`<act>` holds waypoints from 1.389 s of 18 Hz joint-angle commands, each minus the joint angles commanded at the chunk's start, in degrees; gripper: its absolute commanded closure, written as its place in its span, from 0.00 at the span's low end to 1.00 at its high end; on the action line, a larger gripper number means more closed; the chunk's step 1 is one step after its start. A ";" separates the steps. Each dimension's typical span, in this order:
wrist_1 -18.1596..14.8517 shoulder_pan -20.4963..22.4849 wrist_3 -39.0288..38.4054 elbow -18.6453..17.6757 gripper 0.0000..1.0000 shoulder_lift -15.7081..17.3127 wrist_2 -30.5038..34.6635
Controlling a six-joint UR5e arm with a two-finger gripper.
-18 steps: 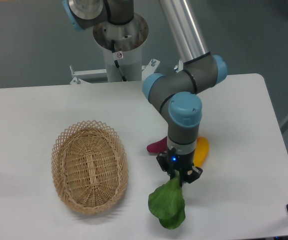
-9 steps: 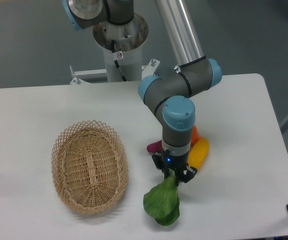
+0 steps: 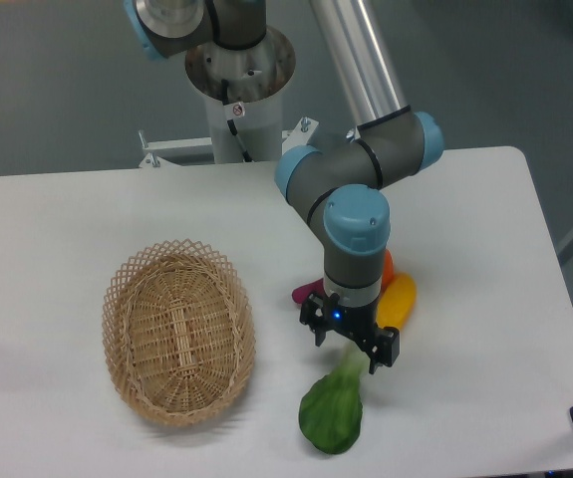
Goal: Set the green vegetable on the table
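The green vegetable [image 3: 332, 410] lies flat on the white table [image 3: 57, 219] near its front edge, broad leaf toward the front and pale stem end pointing up toward the gripper. My gripper [image 3: 348, 345] stands just above the stem end, pointing down, with its fingers spread open and nothing held between them. The stem tip sits right below the fingers, apart from them as far as I can tell.
An oval woven wicker basket [image 3: 178, 331] stands to the left, with nothing in it. Behind the gripper lie a yellow oblong vegetable [image 3: 398, 301], a purple piece [image 3: 306, 292] and a bit of orange [image 3: 387, 265], partly hidden by the arm.
The gripper has opened and let go of the green vegetable, which dropped from hanging onto the table. The wrist has turned slightly.
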 joint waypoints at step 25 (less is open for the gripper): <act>-22.06 17.75 26.36 7.31 0.00 13.80 4.49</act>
